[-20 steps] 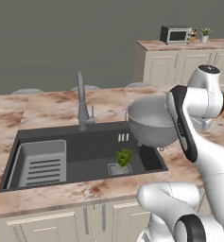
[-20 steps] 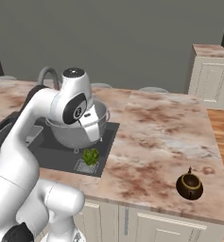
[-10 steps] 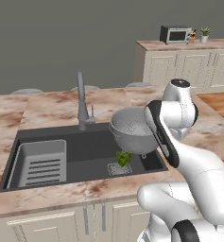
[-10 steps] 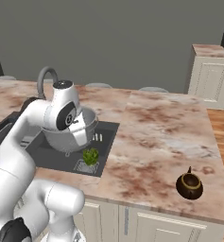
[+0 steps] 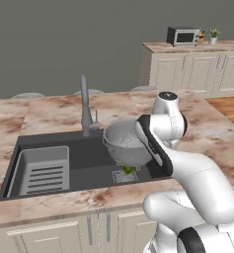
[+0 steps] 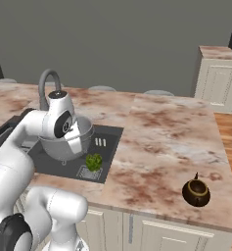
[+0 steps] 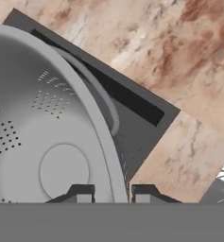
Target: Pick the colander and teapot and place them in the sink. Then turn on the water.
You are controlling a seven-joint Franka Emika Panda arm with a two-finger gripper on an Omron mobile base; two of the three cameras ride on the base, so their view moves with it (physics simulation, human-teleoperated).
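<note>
Two dark fingertips of the tool [image 7: 107, 194] rise at the bottom of the hand view, one inside and one outside the colander's [image 5: 129, 144] rolled rim, so the tool is clamped on that rim; the tips themselves are visible just above the grey band at the picture's lower edge. In the left base view the grey ribbed tray [image 5: 42, 170] lies in the left part of the sink [image 5: 91, 155], and the tall slim tap [image 5: 84, 106] stands at the back rim. The colander hangs tilted over the right part of the basin, above the green leafy bunch [image 5: 128, 170], which it mostly hides there; the white arm covers the colander's right side. In the right base view the bunch [image 6: 93, 162] shows more fully beside a small drain grate, and the arm's head hides much of the colander [image 6: 68, 143]. The teapot [image 6: 196, 192] sits well apart to the right on the pinkish-brown marble desk [image 6: 156, 142], near its front edge. Far right in the left base view, a microwave [image 5: 183, 36] and a small potted plant [image 5: 214, 35] stand on cream cabinets [image 5: 192, 69]; no writing can be read on them. The wall behind is plain dark grey.
</note>
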